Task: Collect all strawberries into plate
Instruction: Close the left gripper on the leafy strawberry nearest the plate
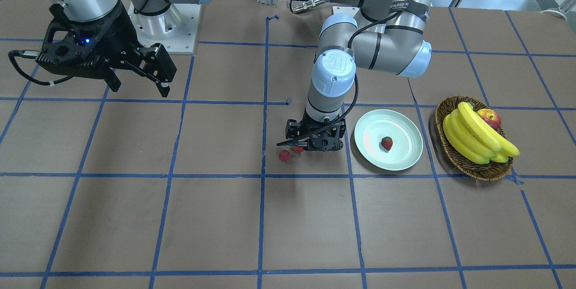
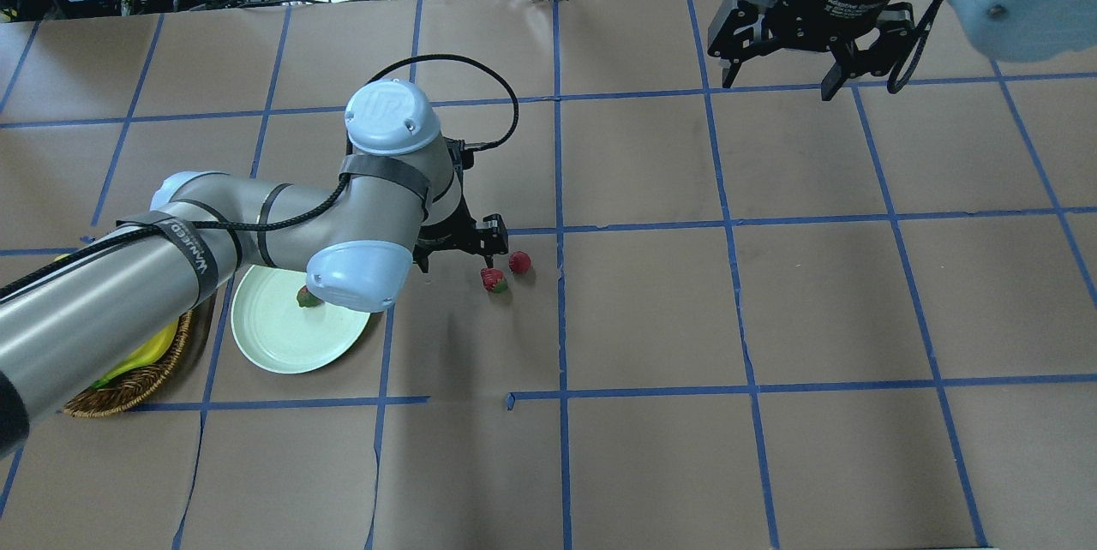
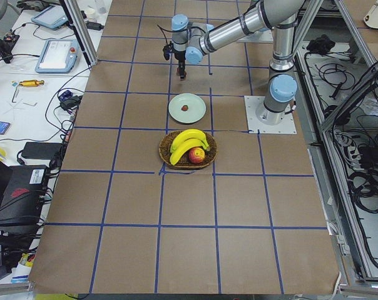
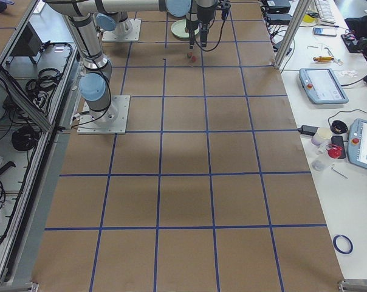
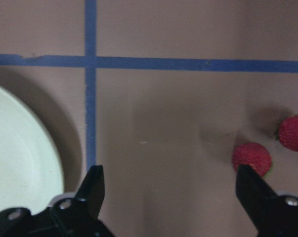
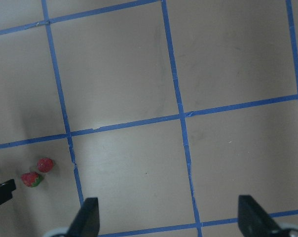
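Observation:
One strawberry [image 1: 386, 143] lies in the pale mint plate [image 1: 407, 154]; the overhead view shows that berry [image 2: 305, 297] half hidden under my left arm's wrist. Two more strawberries rest on the brown table: one [image 2: 493, 279] [image 5: 251, 158] close by my left gripper's finger, the other [image 2: 519, 261] [image 5: 293, 132] a little farther out. My left gripper [image 5: 171, 190] is low over the table between plate and berries, open, nothing between its fingers. My right gripper [image 2: 776, 74] hangs open high over the far right of the table, holding nothing.
A brown wicker basket [image 1: 450, 153] with bananas [image 1: 472, 136] and a red-yellow apple [image 1: 489, 118] stands just beyond the plate, away from the berries. Blue tape lines grid the brown paper. The left arm's cable loops above its wrist.

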Controlling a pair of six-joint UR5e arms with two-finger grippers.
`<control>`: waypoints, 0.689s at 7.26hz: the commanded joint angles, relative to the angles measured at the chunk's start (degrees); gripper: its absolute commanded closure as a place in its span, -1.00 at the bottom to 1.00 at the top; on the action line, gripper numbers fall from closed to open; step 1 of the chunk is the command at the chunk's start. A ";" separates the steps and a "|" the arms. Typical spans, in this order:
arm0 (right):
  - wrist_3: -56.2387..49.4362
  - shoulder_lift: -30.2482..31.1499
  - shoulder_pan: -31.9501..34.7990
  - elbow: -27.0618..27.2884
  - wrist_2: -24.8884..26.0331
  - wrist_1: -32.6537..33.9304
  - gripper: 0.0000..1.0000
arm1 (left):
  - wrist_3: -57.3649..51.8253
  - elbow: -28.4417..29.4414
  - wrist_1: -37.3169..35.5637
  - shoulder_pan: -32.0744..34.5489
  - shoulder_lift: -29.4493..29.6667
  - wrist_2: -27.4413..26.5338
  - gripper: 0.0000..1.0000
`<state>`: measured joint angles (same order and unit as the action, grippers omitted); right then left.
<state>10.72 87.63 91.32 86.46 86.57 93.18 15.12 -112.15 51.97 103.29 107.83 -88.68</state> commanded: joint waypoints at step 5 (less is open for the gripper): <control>0.09 0.00 0.00 -0.15 0.00 0.16 -1.00 | 1.49 0.35 -3.45 1.74 5.02 -0.09 -0.36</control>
<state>10.81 87.63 91.32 86.37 86.59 93.26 16.45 -111.96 48.86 105.01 112.40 -88.64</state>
